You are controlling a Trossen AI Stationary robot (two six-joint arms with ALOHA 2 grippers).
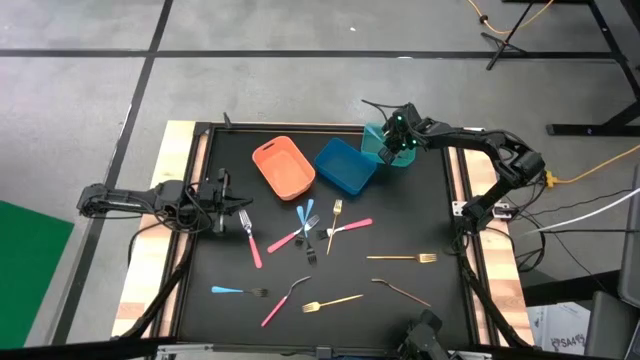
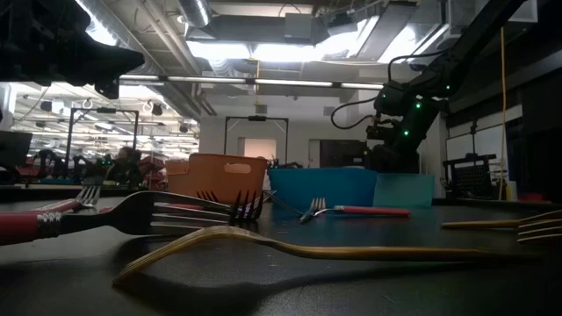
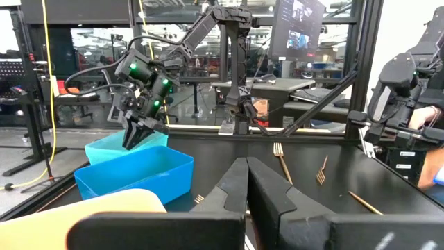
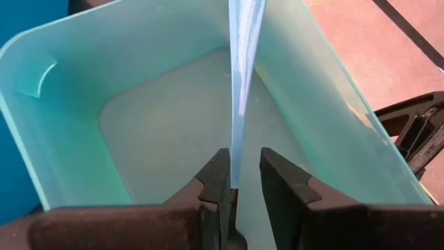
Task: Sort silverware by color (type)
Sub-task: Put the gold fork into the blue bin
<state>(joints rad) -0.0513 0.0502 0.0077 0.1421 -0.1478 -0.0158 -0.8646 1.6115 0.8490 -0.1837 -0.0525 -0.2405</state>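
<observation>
Table (image 1: 440, 215) black, cutlery scattered | right fingers (image 4: 239, 182) ajar, blue handle (image 4: 244, 69) between | left shut

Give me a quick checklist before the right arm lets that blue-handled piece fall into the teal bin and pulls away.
1. Right claw is over the teal bin: ok.
2. Dark head end points down into the bin, inside its walls: ok.
3. Handle is free of the claw: cannot tell; it sits between slightly parted fingers.
4. Bin floor below is bare: ok as far as visible.
5. Left claw is shut, empty and waiting at the table's left side, out of the way: ok.
6. Sorting is finished: not ok; a pink fork and gold fork lie loose on the table.
</observation>
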